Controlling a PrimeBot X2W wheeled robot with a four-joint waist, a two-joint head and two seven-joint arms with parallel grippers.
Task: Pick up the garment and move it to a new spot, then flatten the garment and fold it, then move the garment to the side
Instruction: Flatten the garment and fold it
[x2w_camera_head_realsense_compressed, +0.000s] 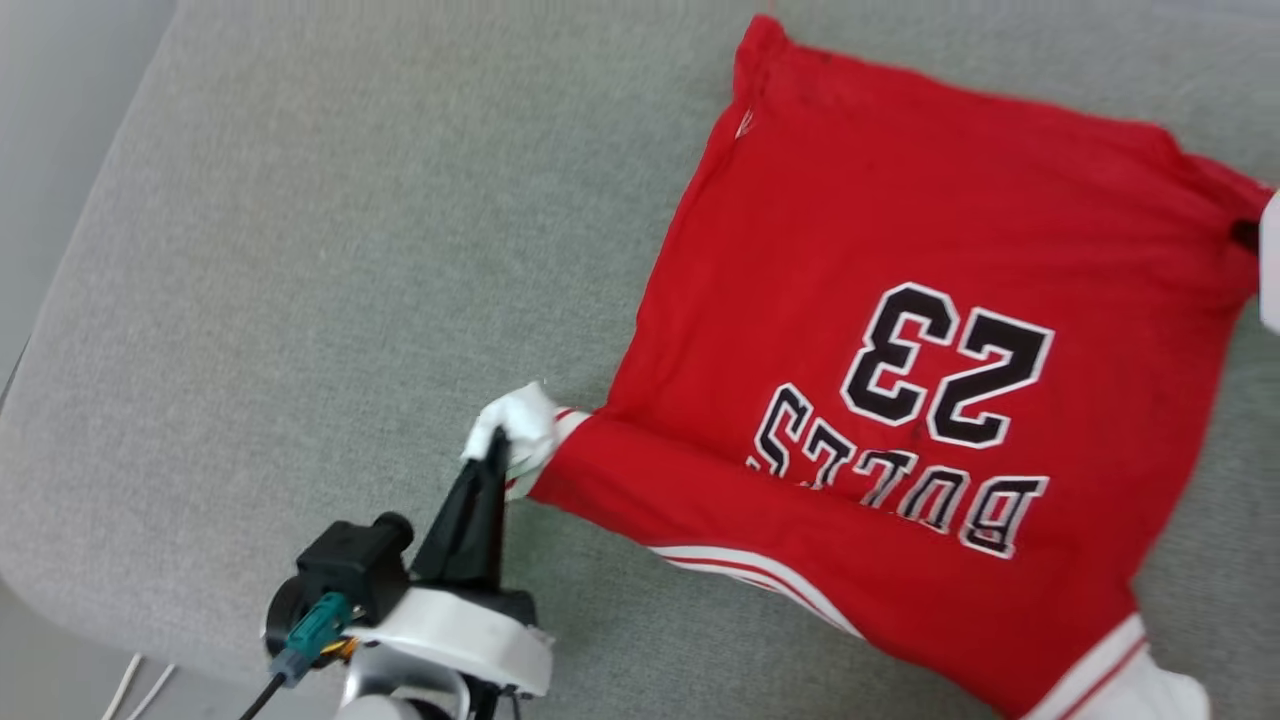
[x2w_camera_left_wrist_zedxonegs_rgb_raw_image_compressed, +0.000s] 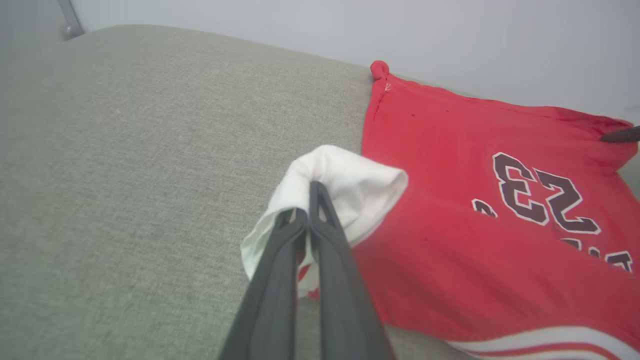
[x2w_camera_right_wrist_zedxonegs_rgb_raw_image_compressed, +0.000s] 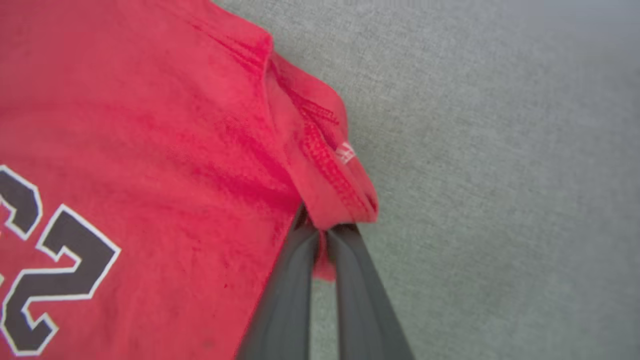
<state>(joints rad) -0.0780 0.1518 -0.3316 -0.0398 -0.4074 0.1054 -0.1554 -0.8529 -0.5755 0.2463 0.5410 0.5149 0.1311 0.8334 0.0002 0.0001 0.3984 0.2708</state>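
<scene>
Garment (x2w_camera_head_realsense_compressed: 850, 300) lies spread print-up on the right half of the grey cushion (x2w_camera_head_realsense_compressed: 300, 250) in the head view; it looks soft and light, and will likely sag and drag wherever it is not held. In the left wrist view, the left gripper (x2w_camera_left_wrist_zedxonegs_rgb_raw_image_compressed: 310, 200) is pressed together on the bunched white sleeve (x2w_camera_left_wrist_zedxonegs_rgb_raw_image_compressed: 360, 185), toward the cushion's middle. In the right wrist view, the right gripper (x2w_camera_right_wrist_zedxonegs_rgb_raw_image_compressed: 322, 235) pinches the red hem corner (x2w_camera_right_wrist_zedxonegs_rgb_raw_image_compressed: 330, 165) above the cushion. Corners and seams seem the surest holds, since thin jersey may slip from narrow fingers.
</scene>
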